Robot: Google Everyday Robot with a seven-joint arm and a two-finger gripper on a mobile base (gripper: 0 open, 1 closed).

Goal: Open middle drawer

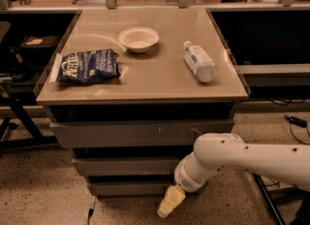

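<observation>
Nearest the camera, the yellowish end effector [169,202] on the chunky white robot arm [227,158] hangs low by the floor, just in front of the lowest front. Honestly can't tell if it's released or clenched. The plain grey middle drawer [126,166] sits just above-left of it, seemingly closed. Further back, the beige tabletop [155,81] carries a blue crinkly snack bag [87,67], a clear plastic bottle [199,61] and a white round bowl [138,39].

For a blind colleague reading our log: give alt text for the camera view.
The gripper hangs near the floor by the cabinet's lowest front, below the shut middle drawer. On the cabinet top lie a blue bag, a white bowl and a plastic bottle on its side.
</observation>
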